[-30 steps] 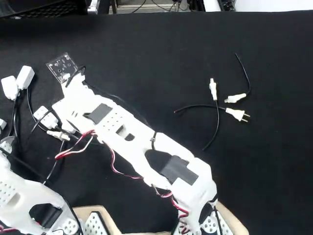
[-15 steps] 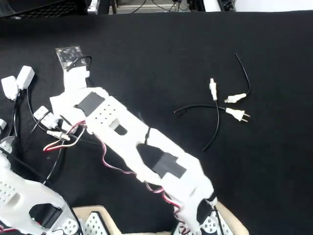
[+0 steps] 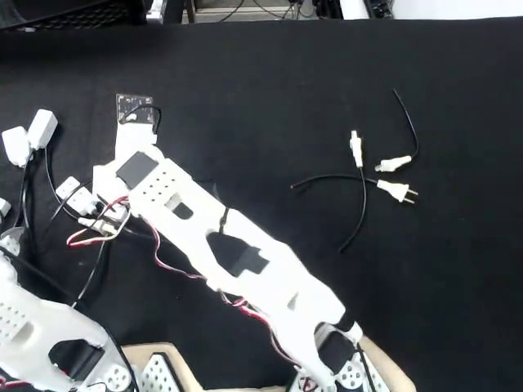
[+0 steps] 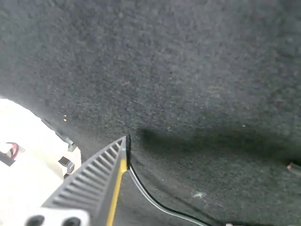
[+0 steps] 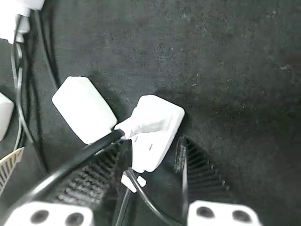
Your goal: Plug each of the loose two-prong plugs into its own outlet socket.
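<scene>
Three loose plugs [image 3: 394, 164] are lying toward the right edge of the tabletop [image 3: 270, 73], their short black leads crossing, well apart from the outlet sockets [image 3: 42, 126] clustered by the left edge. My right arm [image 3: 237, 253] is lying stretched from the near edge diagonally across to that cluster. My left arm [image 3: 33, 327] is sitting folded at the near left corner.

From my left wrist I am seeing one ribbed finger [image 4: 101, 176] over bare tabletop with a thin black wire [image 4: 150, 200] running just beside it. The left jaws are standing fully open.

From my right wrist, the right jaws are standing open, one finger on each side of the near end of a white socket block [image 5: 157, 141]. A white plug head [image 5: 141, 125] on a black cable [image 5: 70, 165] is resting against that block's face. I cannot tell whether its prongs are fully home. A second socket block [image 5: 84, 108] is lying just beside the first.

I am judging this as the seating step for one plug, with three more waiting. Next I am going to close my right jaws here at the cluster.
</scene>
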{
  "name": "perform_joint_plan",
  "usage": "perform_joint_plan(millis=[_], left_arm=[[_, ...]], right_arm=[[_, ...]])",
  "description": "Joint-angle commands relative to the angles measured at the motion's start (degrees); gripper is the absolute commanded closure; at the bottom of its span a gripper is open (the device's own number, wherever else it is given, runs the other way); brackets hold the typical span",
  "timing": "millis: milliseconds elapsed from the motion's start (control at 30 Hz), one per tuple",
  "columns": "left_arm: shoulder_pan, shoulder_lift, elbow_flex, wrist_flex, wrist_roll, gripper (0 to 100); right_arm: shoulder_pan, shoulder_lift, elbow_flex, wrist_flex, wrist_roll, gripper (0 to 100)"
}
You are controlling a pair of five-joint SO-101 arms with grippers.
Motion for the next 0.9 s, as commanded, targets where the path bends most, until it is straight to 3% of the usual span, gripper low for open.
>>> perform_joint_plan(millis=[0,133,333,867], left_arm=[[-0.04,-0.44,-0.4,-0.18,-0.35,34],[-0.04,-0.44,-0.4,0.0,-0.35,34],[-0.4,-0.44,-0.4,-0.18,-0.35,34],[-0.31,-0.44,-0.4,-0.18,-0.26,34]], right_arm=[[-0.26,2.33,-6.9,1.23,-0.79,82.8],[-0.26,5.49,-12.53,3.25,-0.79,82.3],[-2.2,9.01,-18.77,5.01,-0.35,73.2],[-1.58,18.42,-28.09,4.48,-0.79,73.3]])
